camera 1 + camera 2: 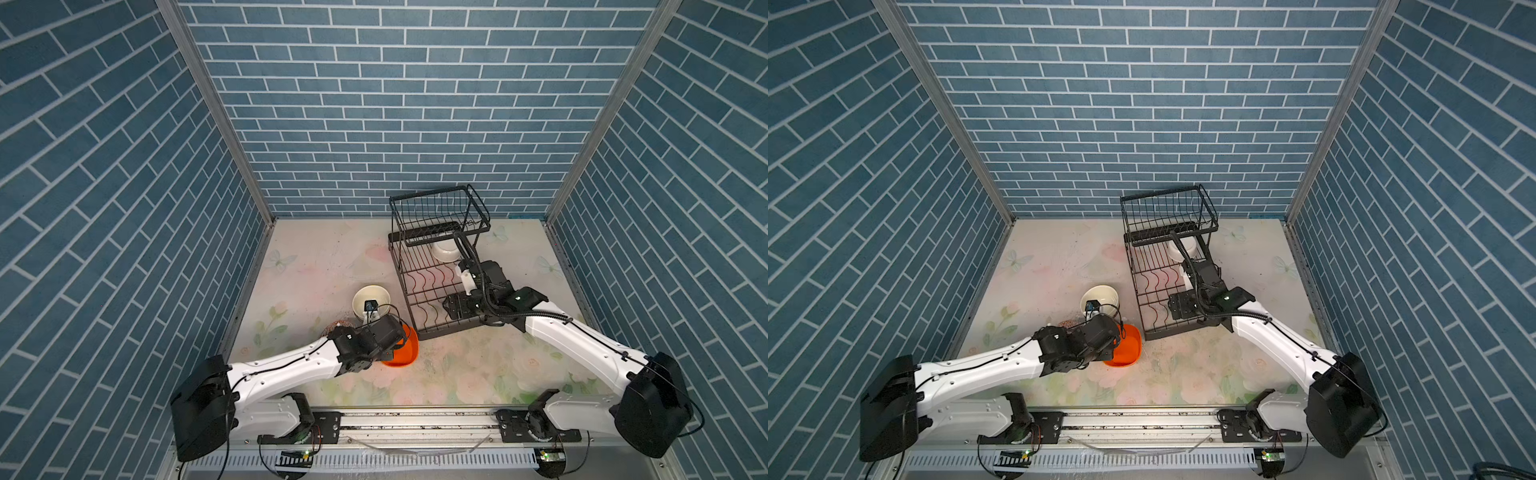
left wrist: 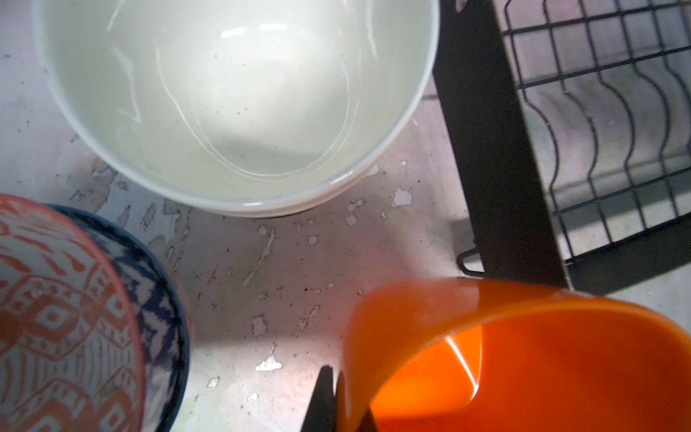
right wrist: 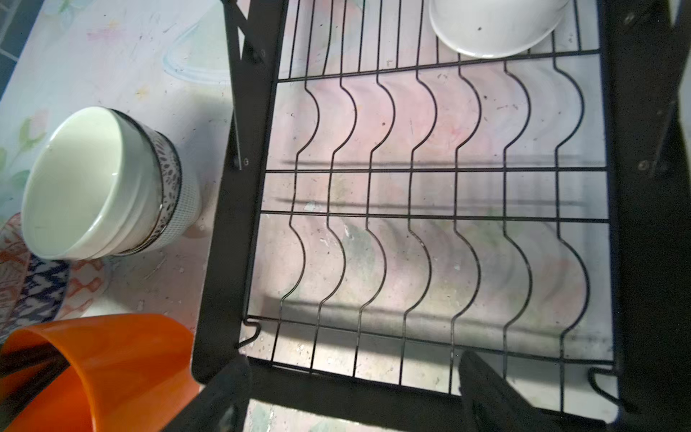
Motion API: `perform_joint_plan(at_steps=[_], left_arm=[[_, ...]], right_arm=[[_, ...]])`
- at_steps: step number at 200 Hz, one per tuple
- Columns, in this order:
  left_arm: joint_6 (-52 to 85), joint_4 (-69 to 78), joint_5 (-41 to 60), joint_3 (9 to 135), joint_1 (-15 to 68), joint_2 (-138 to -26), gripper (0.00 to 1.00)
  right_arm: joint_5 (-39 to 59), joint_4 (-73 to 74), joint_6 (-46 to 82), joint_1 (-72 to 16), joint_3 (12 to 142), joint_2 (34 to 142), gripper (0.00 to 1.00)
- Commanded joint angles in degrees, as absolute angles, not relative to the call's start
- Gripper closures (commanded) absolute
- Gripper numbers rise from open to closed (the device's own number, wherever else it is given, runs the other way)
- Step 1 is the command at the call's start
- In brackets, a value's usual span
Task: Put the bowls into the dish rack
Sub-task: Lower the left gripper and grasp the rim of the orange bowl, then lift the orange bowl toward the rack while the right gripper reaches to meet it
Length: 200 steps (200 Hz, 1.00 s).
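My left gripper (image 2: 346, 406) is shut on the rim of a tilted orange bowl (image 2: 523, 355), which sits just off the near corner of the dish rack (image 2: 493, 149) in both top views (image 1: 403, 355) (image 1: 1127, 353). The black wire dish rack (image 1: 451, 327) (image 1: 1171, 330) holds one white bowl (image 1: 445, 251) (image 3: 493, 26) under its raised basket. A stack of pale bowls (image 1: 371, 300) (image 2: 239, 93) (image 3: 86, 179) stands left of the rack. Beside it are nested orange and blue patterned bowls (image 2: 56, 318) (image 1: 334, 328). My right gripper (image 3: 353, 374) (image 1: 455, 307) hangs open over the rack's near end, holding nothing.
Blue brick-patterned walls close in the back and both sides. The floral tabletop (image 1: 478, 374) lies between the rack and the rail (image 1: 415, 419) that carries both arm bases. The left arm's wrist hides part of the patterned bowls in both top views.
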State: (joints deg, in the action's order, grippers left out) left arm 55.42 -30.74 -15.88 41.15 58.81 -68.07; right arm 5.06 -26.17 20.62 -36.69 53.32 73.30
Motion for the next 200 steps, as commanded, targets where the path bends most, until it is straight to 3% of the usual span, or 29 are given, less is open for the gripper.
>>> perform_joint_plan(at_steps=[1, 47, 118, 200], left_arm=[[52.7, -27.2, -17.7, 40.5, 58.9, -64.8, 1.0], [49.0, -24.9, -15.6, 42.2, 56.3, -60.7, 1.0], [46.9, -9.6, -1.7, 43.2, 46.5, -63.4, 1.0], [47.6, 3.3, 5.6, 47.4, 43.9, -73.5, 1.0]], right_arm=[[12.3, -27.7, 19.8, -34.9, 56.3, 71.6, 0.12], [25.1, -26.7, 20.3, -29.4, 56.7, 69.2, 0.09], [32.0, -25.4, 22.1, -28.6, 57.2, 67.0, 0.03], [35.7, -21.8, 24.7, -28.6, 58.5, 68.8, 0.01]])
